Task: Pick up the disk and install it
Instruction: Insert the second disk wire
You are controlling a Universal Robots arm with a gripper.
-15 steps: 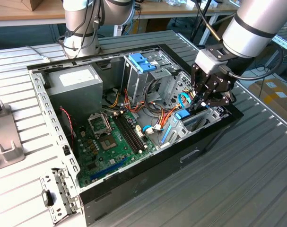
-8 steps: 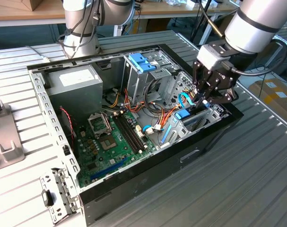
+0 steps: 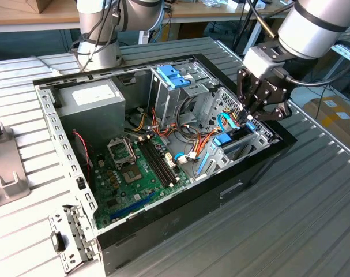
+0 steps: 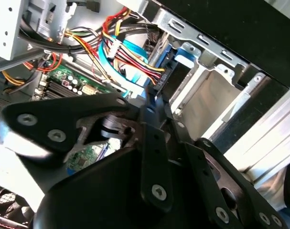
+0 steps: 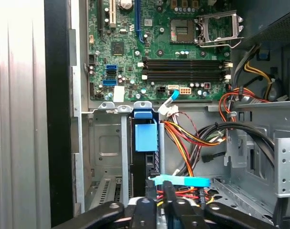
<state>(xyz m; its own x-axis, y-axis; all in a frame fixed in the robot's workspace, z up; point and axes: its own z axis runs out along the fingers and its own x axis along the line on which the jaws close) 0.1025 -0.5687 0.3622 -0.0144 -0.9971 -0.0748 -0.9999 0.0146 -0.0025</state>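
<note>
No lettering, label print, number or sign can be read on anything in these views.

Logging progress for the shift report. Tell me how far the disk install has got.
Done, apparently: the disk stands on edge inside the drive bay, its blue mounting piece showing. In hand: the end effector hangs just over that bay in the exterior view, beside the cable bundle. Left: I cannot tell whether the disk is pushed fully home.
</note>
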